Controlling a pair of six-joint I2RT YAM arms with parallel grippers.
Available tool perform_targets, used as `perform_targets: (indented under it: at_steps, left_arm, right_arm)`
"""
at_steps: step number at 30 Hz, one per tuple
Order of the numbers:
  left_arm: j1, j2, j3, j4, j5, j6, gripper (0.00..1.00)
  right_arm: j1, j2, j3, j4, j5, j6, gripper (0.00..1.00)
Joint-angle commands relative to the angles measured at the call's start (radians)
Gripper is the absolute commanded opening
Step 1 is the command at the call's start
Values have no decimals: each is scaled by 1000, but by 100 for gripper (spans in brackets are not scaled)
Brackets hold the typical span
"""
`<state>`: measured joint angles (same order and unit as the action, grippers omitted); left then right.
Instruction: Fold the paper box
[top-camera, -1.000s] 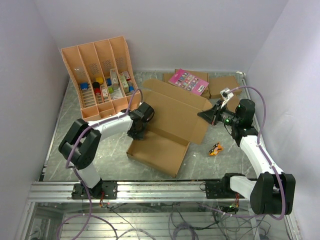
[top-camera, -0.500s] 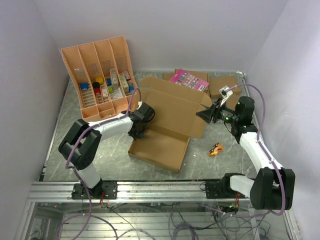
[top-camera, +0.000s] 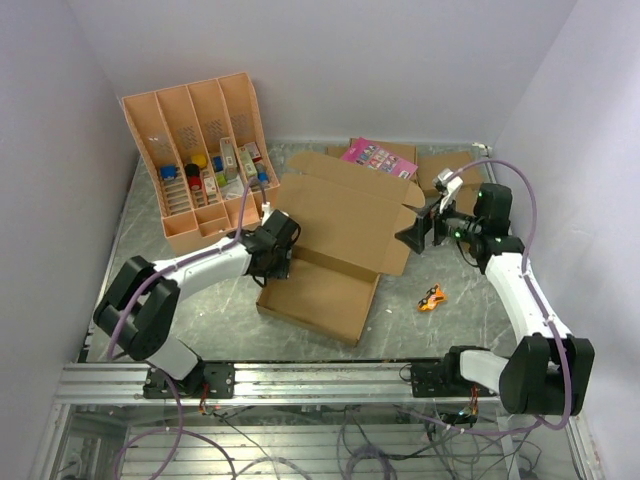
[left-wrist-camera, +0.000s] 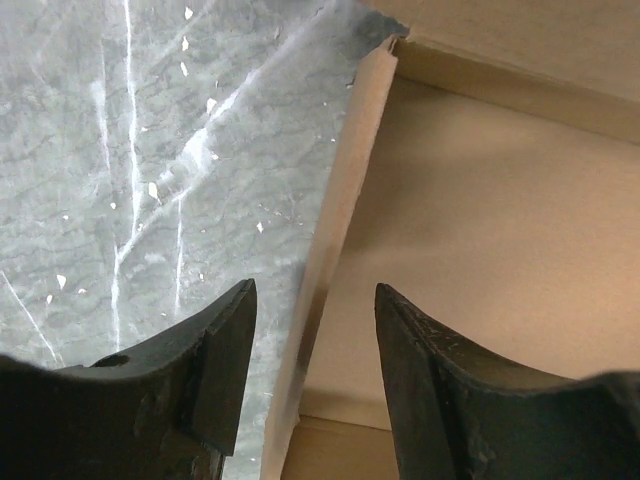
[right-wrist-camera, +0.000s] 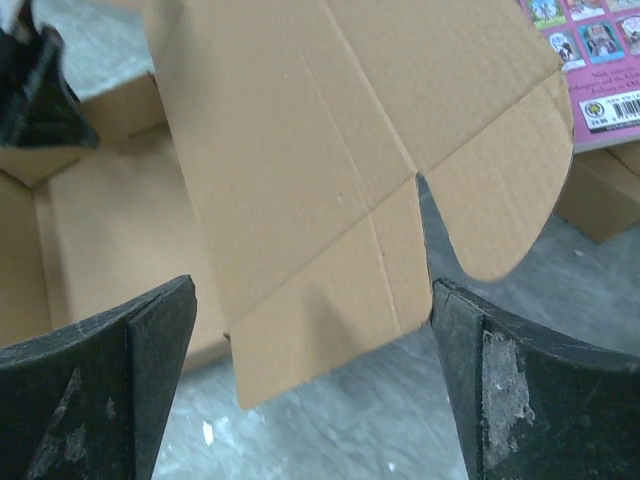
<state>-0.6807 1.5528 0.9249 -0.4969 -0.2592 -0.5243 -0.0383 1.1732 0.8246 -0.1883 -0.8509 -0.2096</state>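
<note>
The paper box (top-camera: 318, 297) is a big brown cardboard piece lying mid-table, its shallow tray toward me and its lid (top-camera: 345, 215) raised and leaning back, away from the tray. My left gripper (top-camera: 267, 266) is at the tray's left side. In the left wrist view it (left-wrist-camera: 315, 290) is open, its fingers astride the thin side wall (left-wrist-camera: 335, 230) with a gap on both sides. My right gripper (top-camera: 412, 238) stands open just right of the lid's front corner. In the right wrist view the lid's flap (right-wrist-camera: 330, 200) hangs free ahead of its wide-spread fingertips (right-wrist-camera: 312, 288).
An orange-tan compartment tray (top-camera: 195, 150) with small items leans at the back left. A pink booklet (top-camera: 378, 162) lies on flat brown cardboard at the back, next to another brown piece (top-camera: 452, 170). A small orange toy (top-camera: 431, 298) lies on the grey table right of the box.
My right gripper has opened and let go of the lid's flap, drawing back a little to the right. My left gripper closed a little, then opened round the side wall. The lid now leans further back.
</note>
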Motion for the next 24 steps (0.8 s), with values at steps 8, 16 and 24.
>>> perform_targets:
  at_steps: [8,16,24]
  left_arm:
    - [5,-238,-119,152,61,-11,70]
    - [5,-386,-260,255,27,-16,75]
    - [5,-521,-314,285,15,-21,74]
  right_arm:
    - [-88,-7,215,-799,5,-778,100]
    - [-84,67,223,-1194,242,-1409,99]
    - [-81,77,8,-1158,410,-1869,100]
